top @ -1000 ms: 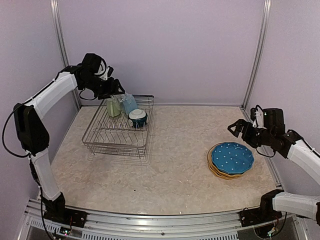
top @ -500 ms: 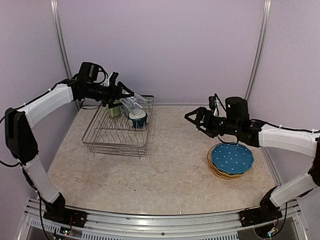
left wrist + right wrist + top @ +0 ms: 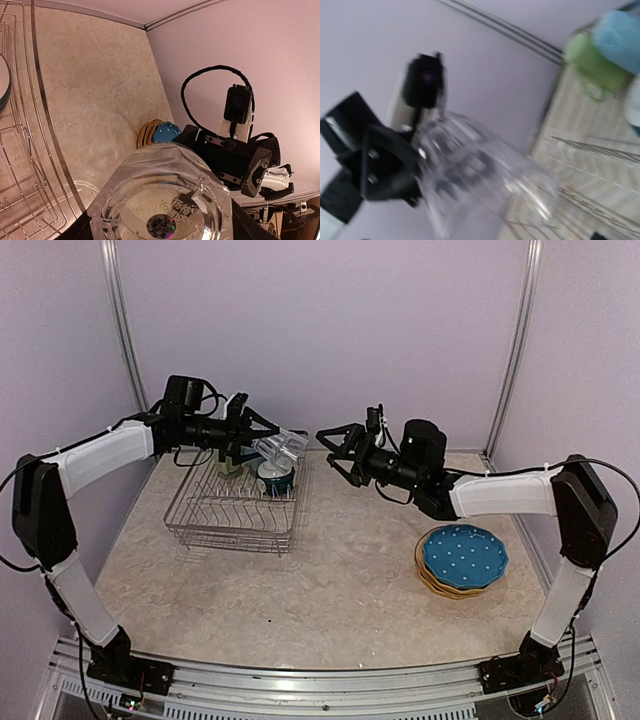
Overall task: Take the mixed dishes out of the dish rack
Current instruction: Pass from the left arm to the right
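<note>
Lab booth: plain lilac walls, aluminium frame.

The picture is blurred. A small clear glass sits tilted across the middle, its one end gripped by the black left claw (the fingers themselves are hard to make out). At the upper right, near the bench edge by the wall, a light green mug is just beside a light blue mug. Thin wires of the dish rack show at the lower right.
</note>
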